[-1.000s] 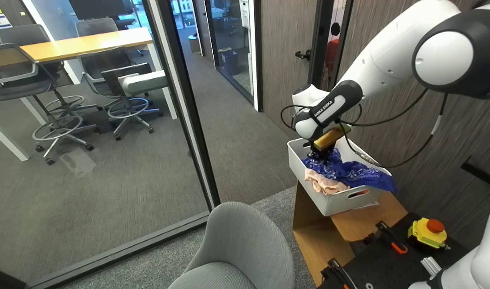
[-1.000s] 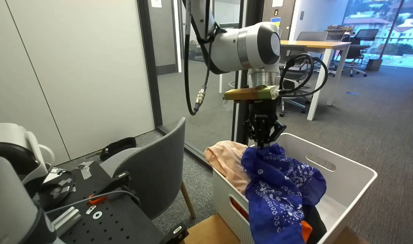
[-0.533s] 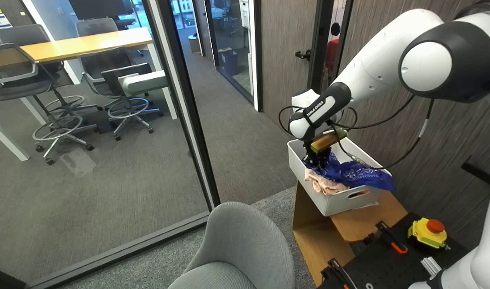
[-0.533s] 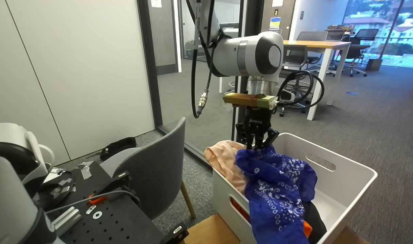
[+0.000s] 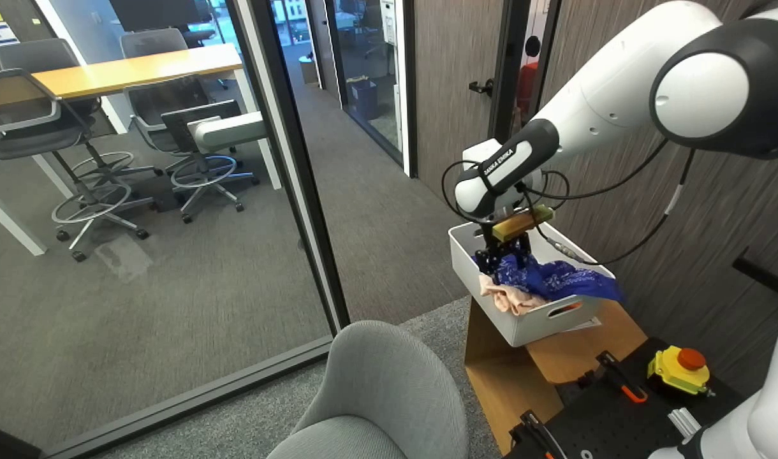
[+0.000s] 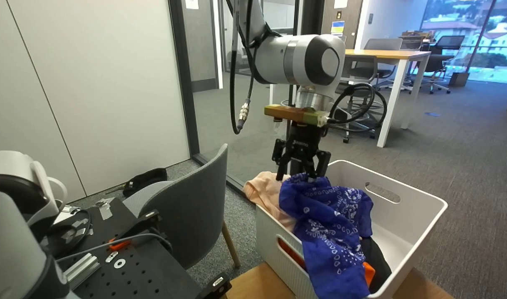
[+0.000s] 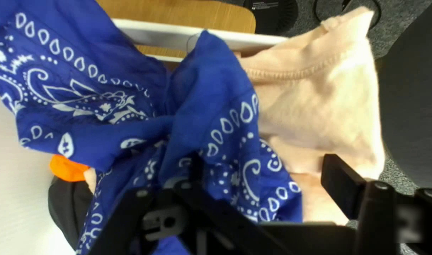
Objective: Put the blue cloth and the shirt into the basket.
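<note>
Basket (image 6: 407, 216), in an exterior view, holds cloth (image 6: 320, 207) and shirt (image 6: 266, 192); we note both lap over its rim. We see the gripper (image 6: 296, 177) above them, fingers spread. In an exterior view, we locate the basket on a stand (image 5: 580, 354), near the chair (image 5: 395, 382). In the wrist view, we observe one finger over cloth, one over shirt; contact we cannot determine.

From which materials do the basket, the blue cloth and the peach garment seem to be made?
The basket: probably matte white plastic, judging by stiff, ribbed walls.
The blue cloth: likely thin cotton, matte, with soft folds and a white print.
The peach garment: soft, matte fabric, perhaps cotton jersey; a stitched line shows, fibre uncertain.
</note>
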